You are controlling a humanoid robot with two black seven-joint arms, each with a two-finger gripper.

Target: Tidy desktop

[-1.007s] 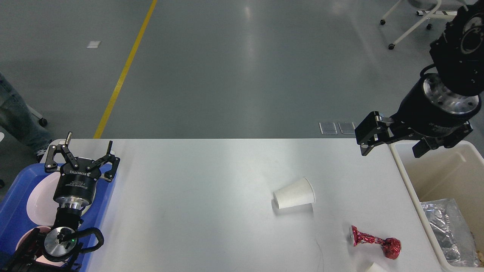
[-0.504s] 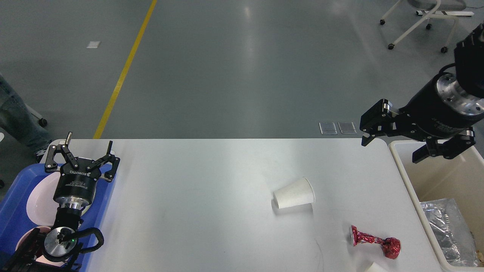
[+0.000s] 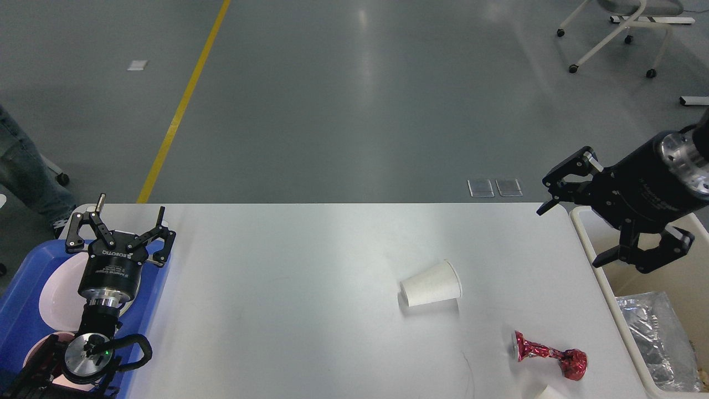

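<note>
The white desktop (image 3: 310,266) fills the lower half of the head view. A white paper cup (image 3: 431,284) lies on its side right of the middle. A crumpled red foil wrapper (image 3: 548,354) lies near the front right. A small white thing (image 3: 548,392) peeks in at the bottom edge. My left gripper (image 3: 128,216) is open and empty above the blue tray (image 3: 22,299) at the left edge. My right gripper (image 3: 570,233) is open and empty, above the desktop's right end and the rim of the cream bin (image 3: 637,343).
The blue tray holds white and pink dishes (image 3: 55,293). The cream bin holds crumpled clear plastic (image 3: 653,338). Beyond the table is grey floor with a yellow line (image 3: 183,105), a person's leg (image 3: 22,172) at left and a wheeled chair base (image 3: 609,33) at top right.
My right arm has swung down and to the right, and its gripper has turned and spread its fingers wider over the bin's rim. The left arm, cup and wrapper have not moved.
</note>
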